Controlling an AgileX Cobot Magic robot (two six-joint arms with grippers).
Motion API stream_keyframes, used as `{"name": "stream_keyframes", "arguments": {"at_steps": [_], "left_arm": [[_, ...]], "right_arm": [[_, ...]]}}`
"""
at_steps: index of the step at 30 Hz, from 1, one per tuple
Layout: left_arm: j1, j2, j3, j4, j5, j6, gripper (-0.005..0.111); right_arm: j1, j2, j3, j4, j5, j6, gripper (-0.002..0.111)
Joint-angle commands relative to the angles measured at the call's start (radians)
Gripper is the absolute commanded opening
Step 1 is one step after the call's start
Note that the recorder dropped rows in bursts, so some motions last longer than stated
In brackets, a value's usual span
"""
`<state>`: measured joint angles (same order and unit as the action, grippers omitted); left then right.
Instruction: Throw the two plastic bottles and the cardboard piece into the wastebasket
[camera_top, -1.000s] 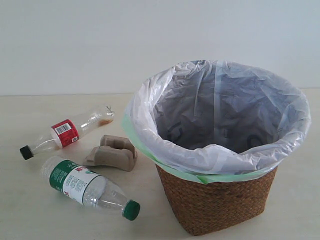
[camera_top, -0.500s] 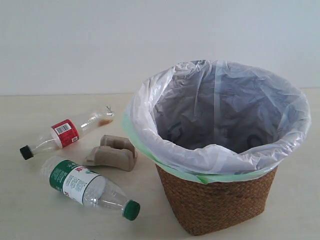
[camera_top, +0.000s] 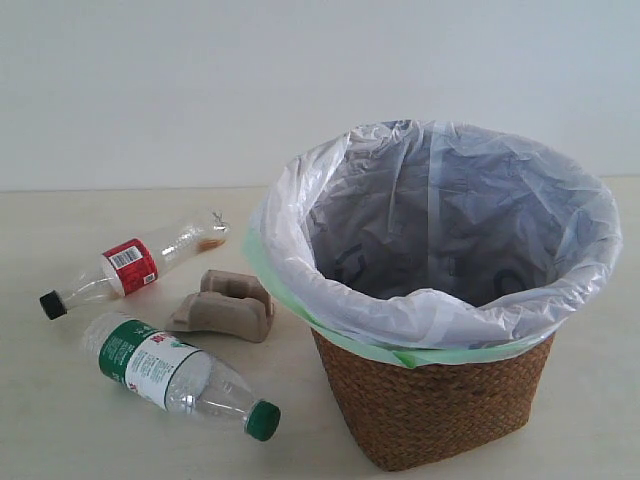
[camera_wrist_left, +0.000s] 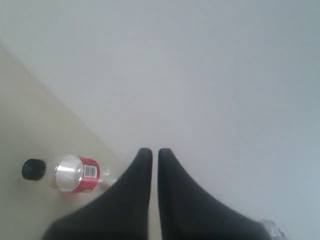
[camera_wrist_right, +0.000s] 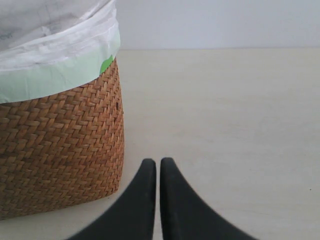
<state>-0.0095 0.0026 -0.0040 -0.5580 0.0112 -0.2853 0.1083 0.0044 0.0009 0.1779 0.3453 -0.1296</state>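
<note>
Looking, in the exterior view, at the wastebasket (camera_top: 430, 410) standing upright on the pale table (camera_top: 60, 440), toward three o'clock of the scene, with a crinkled white bag (camera_top: 300, 240) folding over its rim and showing a green edge. Finding all three pieces of rubbish lying on the table outside it, off toward nine o'clock.

Spotting the cardboard piece (camera_top: 225, 308) resting just beside the basket's wall at nine o'clock, hump side up. Seeing the red-label bottle (camera_top: 130, 265) lying on its side at ten o'clock of the cardboard, near it but apart, black cap pointing toward eight o'clock. Noting the green-cap bottle (camera_top: 165, 372) lying on its side at seven o'clock of the cardboard, cap pointing toward four o'clock, not touching the other bottle.

Watching the left gripper (camera_wrist_left: 151, 151) hanging above the table with fingers pressed together, gripping nothing, the red-label bottle lying near below it. Watching the right gripper (camera_wrist_right: 157, 161) hovering low over bare table close to the basket's woven side, fingers likewise closed and carrying nothing.
</note>
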Motion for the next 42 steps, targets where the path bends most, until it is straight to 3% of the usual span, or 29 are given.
{"name": "stream_keyframes", "arguments": {"at_steps": [1,8,12,17,23,28,31,36,42], "left_arm": [[0.000,-0.003,-0.024,-0.001,-0.042,0.012,0.004],[0.000,-0.003,-0.081,0.002,-0.047,0.204,0.004],[0.000,-0.003,-0.104,0.002,-0.039,0.221,0.004],[0.000,0.125,-0.278,0.032,0.195,0.394,0.004],[0.000,0.485,-0.627,0.032,0.569,0.647,0.004],[0.000,0.758,-0.935,0.081,0.899,1.025,0.004],[-0.003,0.878,-1.053,0.118,1.036,1.175,0.004],[-0.003,1.052,-1.088,0.164,1.064,1.454,0.004],[-0.003,1.250,-1.088,0.286,1.018,1.517,0.004]], "right_arm": [[-0.006,-0.004,-0.001,-0.007,-0.004,-0.004,0.000],[-0.006,-0.004,-0.001,-0.007,-0.004,-0.004,0.000],[-0.006,-0.004,-0.001,-0.007,-0.004,-0.004,0.000],[-0.006,-0.004,-0.001,-0.007,-0.004,-0.004,0.000],[-0.006,-0.004,-0.001,-0.007,-0.004,-0.004,0.000],[-0.006,-0.004,-0.001,-0.007,-0.004,-0.004,0.000],[-0.006,-0.004,-0.001,-0.007,-0.004,-0.004,0.000],[-0.006,-0.004,-0.001,-0.007,-0.004,-0.004,0.000],[-0.006,-0.004,-0.001,-0.007,-0.004,-0.004,0.000]]}}
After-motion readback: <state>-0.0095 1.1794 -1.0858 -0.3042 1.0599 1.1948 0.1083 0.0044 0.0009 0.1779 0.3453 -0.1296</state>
